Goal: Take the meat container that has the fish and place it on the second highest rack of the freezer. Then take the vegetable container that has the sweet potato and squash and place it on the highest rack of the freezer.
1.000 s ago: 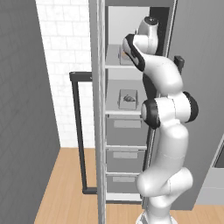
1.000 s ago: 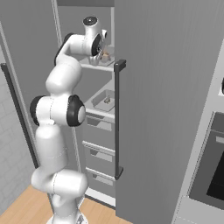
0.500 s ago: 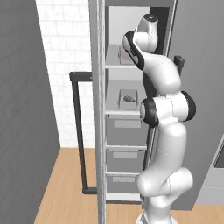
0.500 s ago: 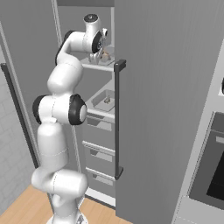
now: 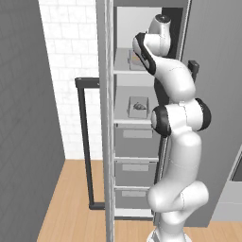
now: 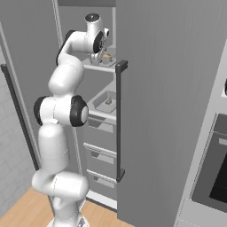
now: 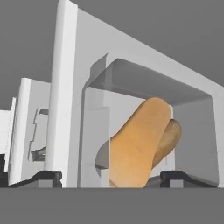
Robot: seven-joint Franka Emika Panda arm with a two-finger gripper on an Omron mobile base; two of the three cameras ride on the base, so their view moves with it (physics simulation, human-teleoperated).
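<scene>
The claw [image 7: 111,177] stands wide, holding nothing; the vegetable tray [image 7: 144,131] sits on the top rack [image 5: 124,72]. Back straight out, clearing the tray's rim.

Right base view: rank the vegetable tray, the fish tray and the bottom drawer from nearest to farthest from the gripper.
1. Vegetable tray, top shelf, right at the gripper.
2. Fish tray, on the shelf below.
3. Bottom drawer, lowest in the freezer.

Shallow grey vegetable tray [image 5: 133,58] on upper pale shelf [image 5: 124,71]: right part hidden behind white arm. Orange-tan lumps [image 7: 142,144]: lower ends cut off in hand view. Small grey fish [image 5: 139,106] too small for detail.
</scene>
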